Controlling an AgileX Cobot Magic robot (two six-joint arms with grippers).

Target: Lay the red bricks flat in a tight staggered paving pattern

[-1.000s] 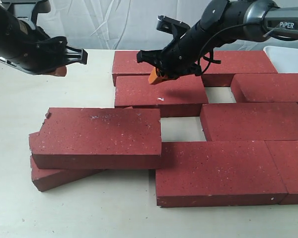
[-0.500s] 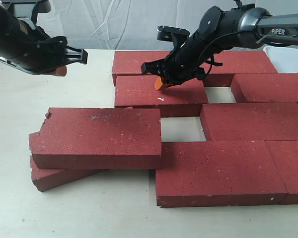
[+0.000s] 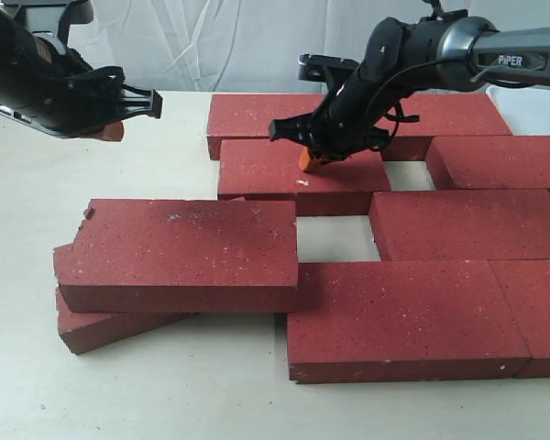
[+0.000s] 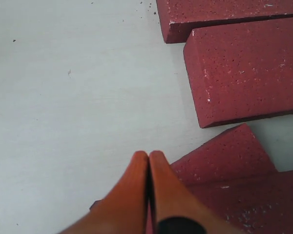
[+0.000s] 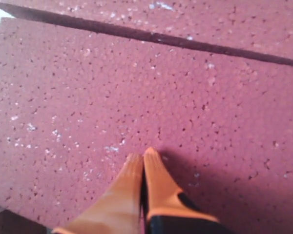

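Several red bricks lie on the pale table in the exterior view. My right gripper (image 3: 312,161) (image 5: 142,157) is shut, its orange tips pressed on top of a second-row brick (image 3: 293,174) (image 5: 136,83). That brick lies close against the back brick (image 3: 257,115). At the left, one brick (image 3: 183,252) rests on top of a tilted brick (image 3: 101,325). More bricks (image 3: 467,225) (image 3: 403,316) lie flat at the right. My left gripper (image 3: 110,131) (image 4: 149,155) hangs shut and empty above the bare table, left of the bricks.
A white container (image 3: 536,105) stands at the back right. Gaps (image 3: 335,238) (image 3: 405,174) show between the flat bricks. Bare tabletop (image 3: 165,394) runs along the front and left. A grey cloth hangs behind.
My right gripper has slid to the right across the second-row brick, and that brick has shifted slightly right with it. The left arm has not moved.
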